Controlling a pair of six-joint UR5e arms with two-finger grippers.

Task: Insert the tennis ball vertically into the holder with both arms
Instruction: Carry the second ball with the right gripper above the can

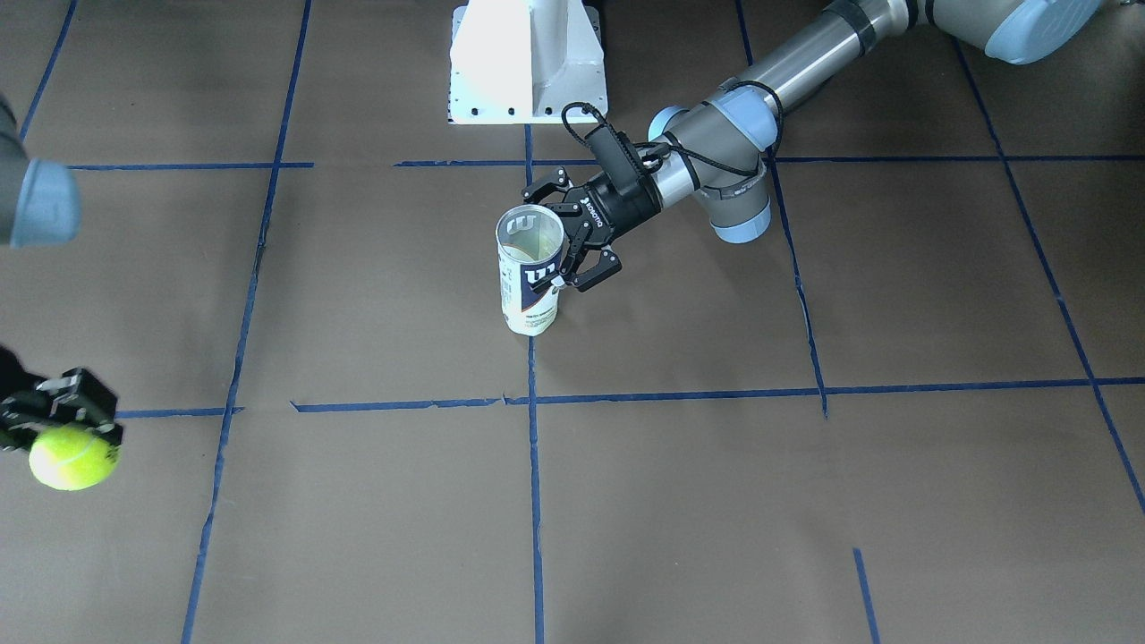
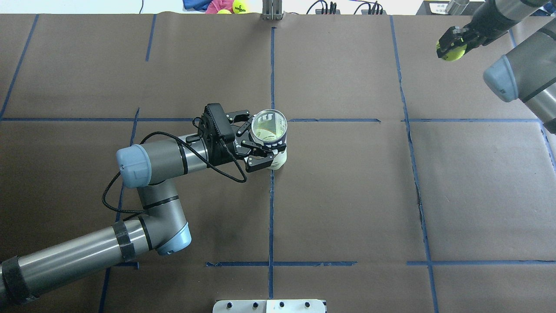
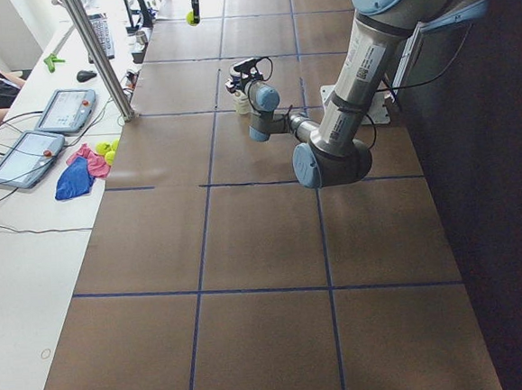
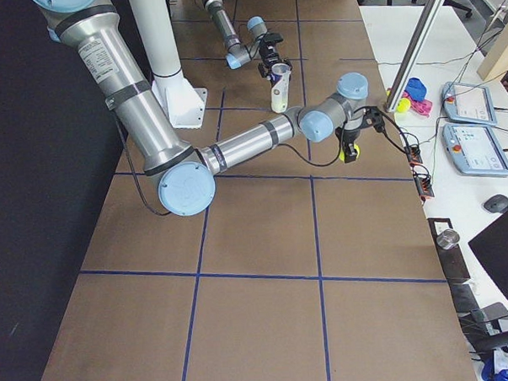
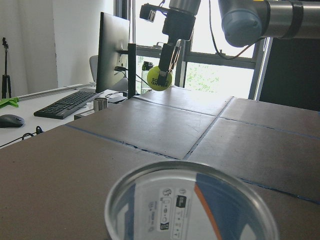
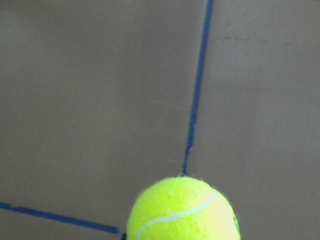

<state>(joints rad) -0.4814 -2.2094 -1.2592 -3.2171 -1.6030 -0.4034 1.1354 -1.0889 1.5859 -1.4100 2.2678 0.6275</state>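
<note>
The holder [image 2: 270, 134] is a clear can with a white and navy label. It stands upright at the table's middle with its open mouth up [image 1: 530, 234]. My left gripper [image 2: 260, 141] is shut on the holder's side [image 1: 581, 246]; the holder's rim fills the bottom of the left wrist view [image 5: 192, 205]. My right gripper [image 2: 451, 43] is shut on the tennis ball [image 2: 454, 53] and holds it above the table at the far right, well away from the holder. The ball also shows in the front view [image 1: 73, 456], the right wrist view [image 6: 182, 210] and the left wrist view [image 5: 159, 79].
The white pedestal base [image 1: 528, 58] stands at the robot's side of the table. Blue tape lines [image 2: 271, 195] cross the brown table. Beyond the far edge lie spare balls and cloths [image 2: 223, 6], tablets [image 3: 43, 131] and a keyboard [image 5: 70, 102].
</note>
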